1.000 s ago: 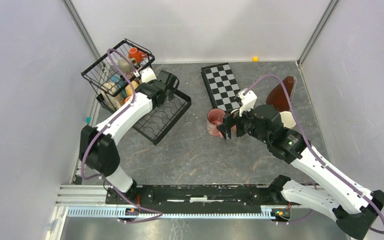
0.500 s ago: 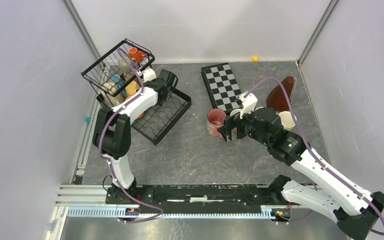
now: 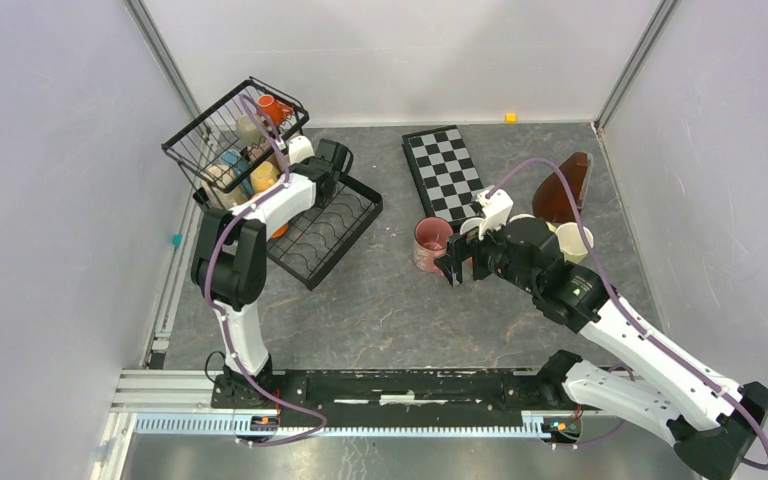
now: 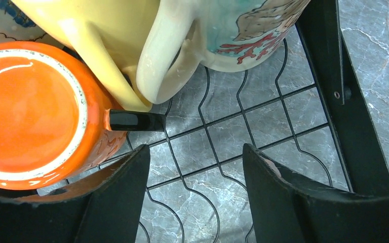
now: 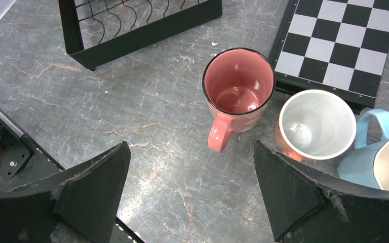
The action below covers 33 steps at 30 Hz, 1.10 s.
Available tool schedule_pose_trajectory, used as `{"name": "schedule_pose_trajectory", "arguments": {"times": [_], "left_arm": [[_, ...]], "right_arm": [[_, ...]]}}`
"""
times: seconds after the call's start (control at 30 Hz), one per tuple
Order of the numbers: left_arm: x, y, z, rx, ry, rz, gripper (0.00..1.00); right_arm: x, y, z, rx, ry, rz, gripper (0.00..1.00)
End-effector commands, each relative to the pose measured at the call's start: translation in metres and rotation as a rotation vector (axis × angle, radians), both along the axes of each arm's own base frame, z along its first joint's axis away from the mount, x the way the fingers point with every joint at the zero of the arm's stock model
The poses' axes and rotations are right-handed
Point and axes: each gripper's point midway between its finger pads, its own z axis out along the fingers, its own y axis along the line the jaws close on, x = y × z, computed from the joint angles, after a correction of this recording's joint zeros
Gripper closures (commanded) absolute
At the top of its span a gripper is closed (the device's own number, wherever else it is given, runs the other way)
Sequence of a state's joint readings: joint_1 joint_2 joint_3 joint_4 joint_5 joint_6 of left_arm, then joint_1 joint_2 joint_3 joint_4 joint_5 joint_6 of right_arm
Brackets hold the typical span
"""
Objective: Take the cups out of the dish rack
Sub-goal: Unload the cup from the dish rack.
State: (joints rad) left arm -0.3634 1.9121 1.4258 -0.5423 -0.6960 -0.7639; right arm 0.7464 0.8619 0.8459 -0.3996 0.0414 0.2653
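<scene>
Fixed camera high at 6 o'clock looking down, left wrist close over dish rack [image 4: 329, 76] at 10 o'clock, right wrist higher, sharing rack's corner.

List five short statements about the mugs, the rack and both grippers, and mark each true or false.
1. The pink mug stands upright on the table, outside the dish rack. True.
2. The right gripper is shut on the pink mug's handle. False: the right gripper is open and empty, clear of the mug.
3. The left gripper is open and empty above the dish rack's wire floor. True.
4. The orange mug has a white handle. False: its handle is black.
5. The dish rack holds no mugs. False: the orange mug, a yellow mug and a patterned cream mug are in it.
</scene>
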Motion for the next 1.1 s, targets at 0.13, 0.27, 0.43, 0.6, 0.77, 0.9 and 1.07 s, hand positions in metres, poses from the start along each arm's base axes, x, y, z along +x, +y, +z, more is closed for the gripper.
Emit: {"name": "schedule_pose_trajectory", "arguments": {"times": [0.13,0.27,0.43,0.6,0.77,0.9,1.07], "left_arm": [[0.009,0.018,-0.01,0.033,-0.014,0.02,0.33],[0.004,0.024,-0.012,0.068,-0.009,0.025,0.34],[0.001,0.036,-0.004,0.15,-0.004,0.029,0.34],[0.001,0.046,-0.002,0.237,0.021,0.018,0.34],[0.008,0.04,-0.003,0.239,0.021,-0.015,0.34],[0.01,0.037,-0.009,0.231,0.034,-0.022,0.35],[0.008,0.038,-0.01,0.227,0.032,-0.006,0.41]], "right_arm": [[0.001,0.005,0.001,0.032,-0.016,0.005,0.02],[0.001,0.006,-0.002,0.038,-0.012,0.008,0.02],[0.001,0.008,-0.005,0.043,-0.01,0.013,0.02],[0.0,0.01,-0.01,0.049,-0.004,0.019,0.02],[0.0,0.01,-0.015,0.046,0.0,0.021,0.02],[0.0,0.011,-0.019,0.044,0.003,0.023,0.02],[0.0,0.011,-0.025,0.04,0.006,0.025,0.02]]}}
